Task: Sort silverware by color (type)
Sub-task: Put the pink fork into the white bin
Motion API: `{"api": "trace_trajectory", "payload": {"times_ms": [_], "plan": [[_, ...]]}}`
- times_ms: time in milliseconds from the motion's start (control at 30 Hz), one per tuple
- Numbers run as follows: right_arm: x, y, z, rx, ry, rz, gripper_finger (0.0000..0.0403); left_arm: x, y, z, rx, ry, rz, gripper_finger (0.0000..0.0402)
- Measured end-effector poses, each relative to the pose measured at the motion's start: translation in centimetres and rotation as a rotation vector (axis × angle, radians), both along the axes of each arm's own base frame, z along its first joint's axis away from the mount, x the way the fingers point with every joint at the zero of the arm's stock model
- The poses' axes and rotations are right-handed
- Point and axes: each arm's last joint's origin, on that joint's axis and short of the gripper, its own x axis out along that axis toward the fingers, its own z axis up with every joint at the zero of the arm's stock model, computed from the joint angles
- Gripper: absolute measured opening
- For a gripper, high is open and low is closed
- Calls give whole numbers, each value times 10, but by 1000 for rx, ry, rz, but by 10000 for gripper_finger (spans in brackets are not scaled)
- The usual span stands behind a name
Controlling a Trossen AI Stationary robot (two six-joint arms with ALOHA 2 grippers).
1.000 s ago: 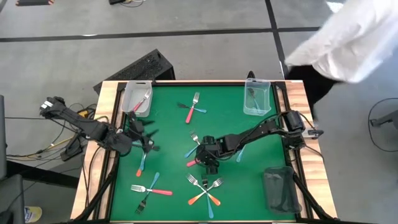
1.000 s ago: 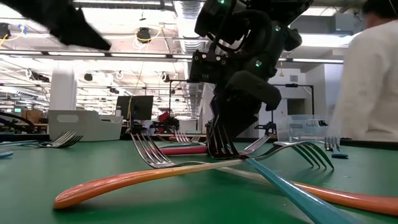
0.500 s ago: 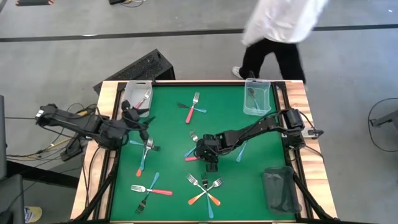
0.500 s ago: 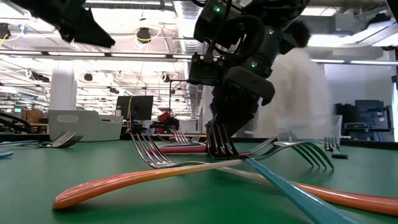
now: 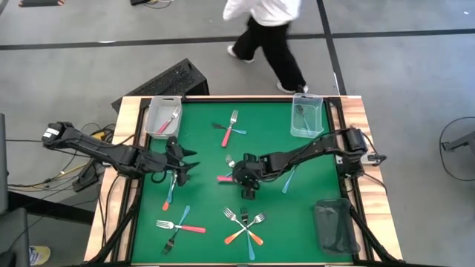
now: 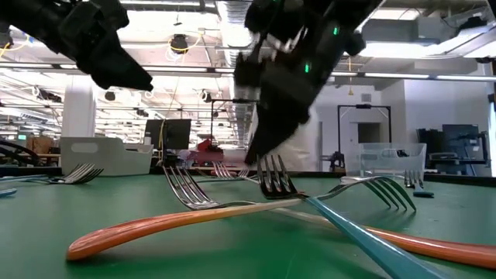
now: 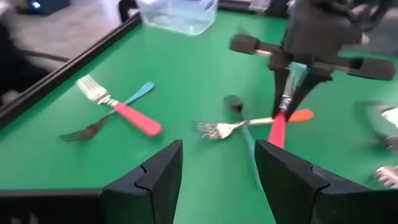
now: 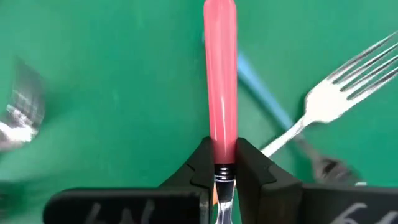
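The silverware lies scattered on the green mat [image 5: 208, 208]. My right gripper [image 5: 242, 178] hovers over the mat's middle, shut on a pink-handled fork [image 8: 221, 74]. Under it lies a blue-handled fork [image 8: 339, 87]. My left gripper [image 5: 185, 165] hangs open over the mat's left part and faces the right gripper; its fingers [image 7: 165, 180] hold nothing. A pink and a blue fork [image 5: 231, 130] lie crossed toward the far edge. Several forks lie piled [image 5: 245, 226] at the near edge, and others [image 5: 178, 226] lie near left. My right gripper pinches the pink fork between its two fingers [image 8: 249, 165], at the end of the handle where the metal neck begins [image 8: 221, 163]. The fingers slant down from the table's right and lie along the fork. The handle [image 7: 277, 132] sticks out past the fingertips, off the mat.
A clear bin [image 5: 163, 116] with a pink fork stands at the far left corner. Another clear bin [image 5: 307, 119] is at the far right, and a dark bin [image 5: 334, 226] at the near right. A person [image 5: 267, 30] walks beyond the far edge.
My right gripper has risen off the mat with the pink fork, whose handle has come up and shifted a little toward the far edge. My left gripper has swung toward the far edge and back, ending lower and nearer the right gripper. The person has walked leftward behind the table.
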Motion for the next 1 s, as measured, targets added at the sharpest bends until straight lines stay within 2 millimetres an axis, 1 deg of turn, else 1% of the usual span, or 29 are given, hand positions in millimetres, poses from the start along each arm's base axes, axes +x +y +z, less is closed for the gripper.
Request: {"api": "trace_trajectory", "payload": {"times_ms": [67, 133, 233, 333, 533, 733, 867, 1000], "plan": [[-2, 2, 13, -15, -42, -9, 50, 4, -2, 2, 1, -28, -27, 187], [-3, 2, 21, -16, -67, -11, 50, 11, -5, 6, 13, -79, -96, 187], [-2, 1, 25, 5, -92, -35, 50, 22, -11, 6, 88, -98, -252, 187], [0, -2, 27, 35, -116, -72, 53, 36, -15, -2, 145, -86, -324, 187], [1, -4, 28, 100, -131, -148, 55, 69, -21, -17, 296, 79, -343, 187], [2, -3, 30, 113, -154, -155, 56, 96, -27, -27, 423, 188, -364, 187], [3, -2, 31, 131, -163, -168, 56, 108, -29, -36, 482, 294, -376, 187], [5, 1, 33, 138, -190, -162, 56, 115, -30, -45, 519, 384, -379, 187]]}}
